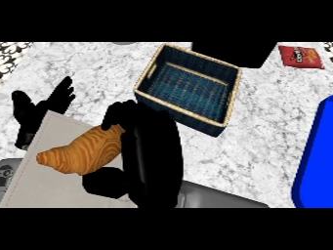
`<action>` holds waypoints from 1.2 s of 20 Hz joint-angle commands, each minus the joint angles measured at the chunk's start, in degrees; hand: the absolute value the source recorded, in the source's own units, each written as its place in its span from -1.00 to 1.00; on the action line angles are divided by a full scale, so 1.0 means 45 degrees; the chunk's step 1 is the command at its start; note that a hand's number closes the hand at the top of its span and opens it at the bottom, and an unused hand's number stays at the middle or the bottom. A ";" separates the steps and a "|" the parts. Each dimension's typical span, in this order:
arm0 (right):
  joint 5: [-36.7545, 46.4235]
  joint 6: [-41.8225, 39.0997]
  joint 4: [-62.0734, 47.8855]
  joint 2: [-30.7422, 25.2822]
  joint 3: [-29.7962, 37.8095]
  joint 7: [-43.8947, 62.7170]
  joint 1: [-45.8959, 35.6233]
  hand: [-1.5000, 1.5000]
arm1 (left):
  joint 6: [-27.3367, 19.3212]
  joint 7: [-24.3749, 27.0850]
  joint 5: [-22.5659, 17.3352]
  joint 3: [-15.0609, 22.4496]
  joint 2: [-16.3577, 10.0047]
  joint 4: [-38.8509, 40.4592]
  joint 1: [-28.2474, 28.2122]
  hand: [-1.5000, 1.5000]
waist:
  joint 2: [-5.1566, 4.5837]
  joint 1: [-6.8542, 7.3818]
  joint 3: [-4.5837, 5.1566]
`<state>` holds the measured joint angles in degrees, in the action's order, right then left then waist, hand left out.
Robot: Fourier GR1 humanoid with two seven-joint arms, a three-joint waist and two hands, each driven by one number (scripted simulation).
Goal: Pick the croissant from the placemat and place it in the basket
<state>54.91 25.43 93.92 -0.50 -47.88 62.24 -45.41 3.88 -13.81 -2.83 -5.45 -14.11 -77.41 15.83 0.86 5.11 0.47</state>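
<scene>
Clasping croissant (82, 151), right robot hand (151, 146); packet (301, 56) print unreadable.

The croissant (82, 152), golden-brown with ridged bands, lay slantwise over the pale grey placemat (57, 188). Its blunt tip pointed to the lower left, and its upper end was wrapped in the curled fingers of the black right hand (151, 156). The basket (187, 116), rectangular, dark blue weave under a tan rim, stood upright and skewed on the counter, just beyond the placemat's far right corner.
</scene>
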 commanded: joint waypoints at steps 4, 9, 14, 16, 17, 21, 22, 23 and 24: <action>0.0094 -0.0099 -0.1829 0.0104 0.1827 0.3093 -0.3440 1.00 | -0.0137 -0.0168 0.0240 0.0355 0.0260 -0.0002 0.0341 0.00 | -0.0049 0.0231 0.0008; 0.0123 -0.0870 -0.3855 0.0104 0.2891 0.3787 -0.5847 1.00 | -0.0040 -0.0020 0.0170 0.0167 0.0130 0.0357 0.0421 0.00 | -0.0149 0.0297 0.0042; 0.0326 -0.1388 -0.5946 0.0103 0.3384 0.4735 -0.7608 1.00 | -0.0073 -0.0067 0.0045 0.0056 0.0164 0.0260 0.0583 0.00 | -0.0162 0.0194 0.0010; 0.0227 -0.1210 -0.6589 0.0103 0.3580 0.4964 -0.8015 1.00 | -0.0079 -0.0022 0.0071 -0.0068 0.0002 0.0297 0.0630 0.00 | -0.0200 0.0073 -0.0015; 0.0219 -0.1133 -0.6953 0.0103 0.3693 0.4915 -0.8302 1.00 | -0.0233 0.0273 0.0295 0.0144 0.0278 0.0459 0.0214 0.00 | -0.0234 0.0044 -0.0016; -0.0251 -0.0792 -0.8049 0.0103 0.3852 0.4739 -0.8659 1.00 | -0.0052 -0.0082 -0.0038 -0.0274 -0.0140 0.0178 0.0456 0.00 | -0.0254 -0.0055 -0.0048; -0.0288 -0.0402 -0.8096 0.0103 0.3493 0.4839 -0.8463 1.00 | 0.0098 0.0461 -0.0021 -0.0266 -0.0112 0.0321 -0.0030 0.00 | -0.0267 -0.0042 -0.0042; -0.0339 -0.0046 -0.8518 0.0103 0.3498 0.4494 -0.8267 1.00 | -0.0178 0.0244 0.0224 -0.0084 -0.0001 0.0130 0.0197 0.00 | -0.0294 -0.0091 -0.0054; -0.0438 -0.0893 -0.8842 0.0103 0.3880 0.4343 -0.9076 1.00 | 0.0219 0.0101 -0.0253 -0.0552 -0.0387 0.0405 0.0483 0.00 | -0.0262 -0.0266 -0.0052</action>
<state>54.07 21.14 58.66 -0.71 -31.28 69.93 -82.02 3.93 -13.03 -2.87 -6.58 -14.67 -76.28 17.11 -0.21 4.82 0.28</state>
